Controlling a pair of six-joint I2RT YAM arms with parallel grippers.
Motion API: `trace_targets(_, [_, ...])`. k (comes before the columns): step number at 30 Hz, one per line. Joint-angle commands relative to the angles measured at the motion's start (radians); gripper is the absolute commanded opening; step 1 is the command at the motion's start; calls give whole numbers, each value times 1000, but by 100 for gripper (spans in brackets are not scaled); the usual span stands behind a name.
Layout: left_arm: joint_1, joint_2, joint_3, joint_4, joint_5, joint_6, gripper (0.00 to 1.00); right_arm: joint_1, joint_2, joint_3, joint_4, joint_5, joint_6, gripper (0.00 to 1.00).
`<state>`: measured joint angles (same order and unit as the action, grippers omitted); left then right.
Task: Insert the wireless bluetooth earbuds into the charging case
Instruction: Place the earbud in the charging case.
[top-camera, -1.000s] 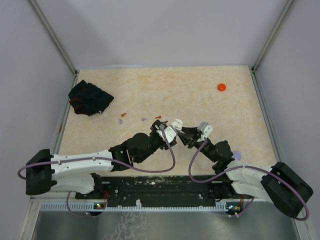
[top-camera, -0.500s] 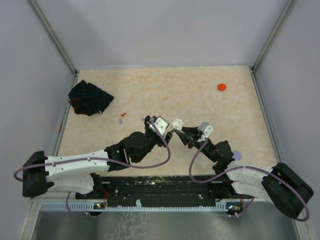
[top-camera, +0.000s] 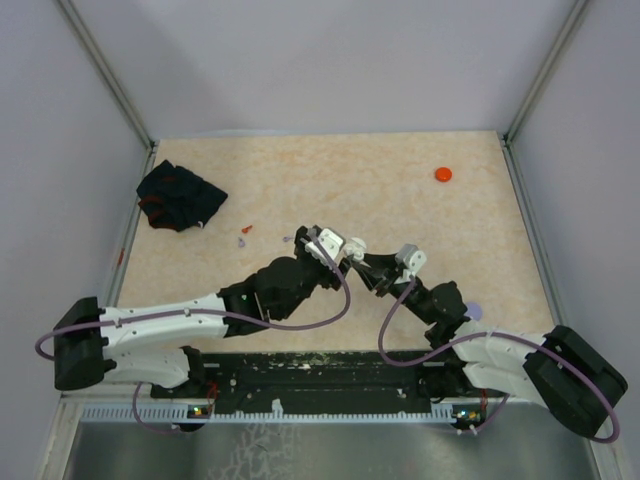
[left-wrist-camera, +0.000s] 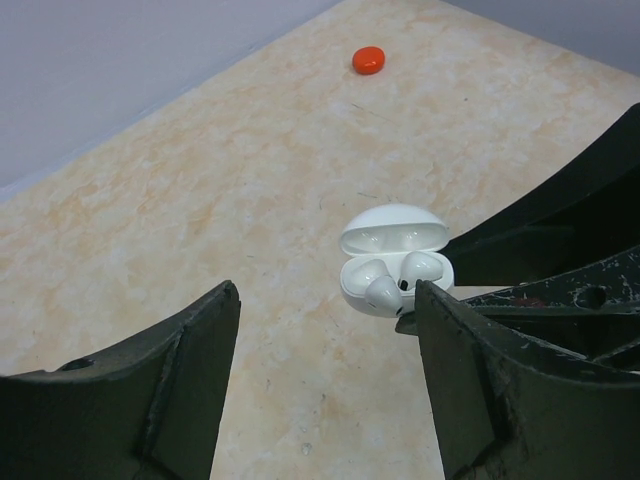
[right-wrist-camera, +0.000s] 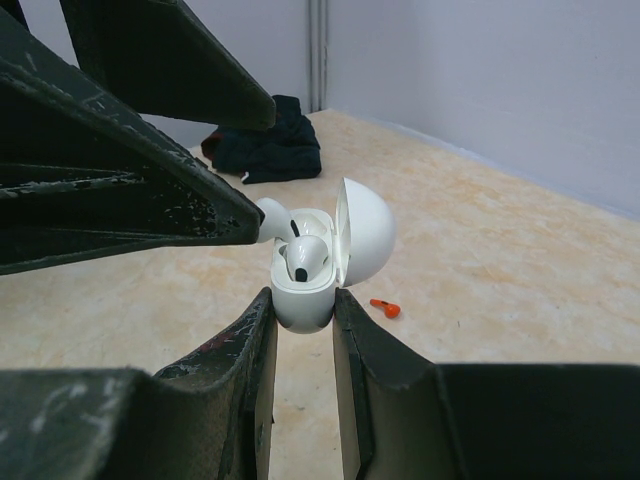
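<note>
My right gripper (right-wrist-camera: 303, 300) is shut on the open white charging case (right-wrist-camera: 304, 290) and holds it above the table, lid (right-wrist-camera: 366, 234) swung back. Two white earbuds (right-wrist-camera: 305, 255) sit in its wells, heads sticking up; they also show in the left wrist view (left-wrist-camera: 386, 290). My left gripper (left-wrist-camera: 326, 290) is open and empty just left of the case (top-camera: 355, 246); one finger (right-wrist-camera: 150, 215) reaches the far earbud. A red earbud (right-wrist-camera: 385, 308) lies on the table. More tiny earbuds, red (top-camera: 246, 229) and pale purple (top-camera: 241, 241), lie further left.
A black cloth (top-camera: 180, 195) lies at the table's far left. A red disc (top-camera: 443, 174) sits at the far right, and a pale purple disc (top-camera: 473, 312) shows beside the right arm. Grey walls close in the table.
My left gripper shifted and turned a little, staying close to the case at its left side. The right gripper and the case have stayed put.
</note>
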<state>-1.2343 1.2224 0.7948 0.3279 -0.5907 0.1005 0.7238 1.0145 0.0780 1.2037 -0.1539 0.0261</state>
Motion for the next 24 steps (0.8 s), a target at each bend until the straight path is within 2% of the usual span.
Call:
trace_targets(1, [10, 19, 47, -41, -29, -16, 75, 0, -20, 9, 44, -2, 5, 0])
trace_targets(12, [46, -17, 22, -96, -48, -40, 75, 0, -25, 7, 46, 1, 6, 0])
trace_targets(24, [107, -30, 21, -82, 63, -88, 75, -1, -15, 9, 54, -18, 9, 0])
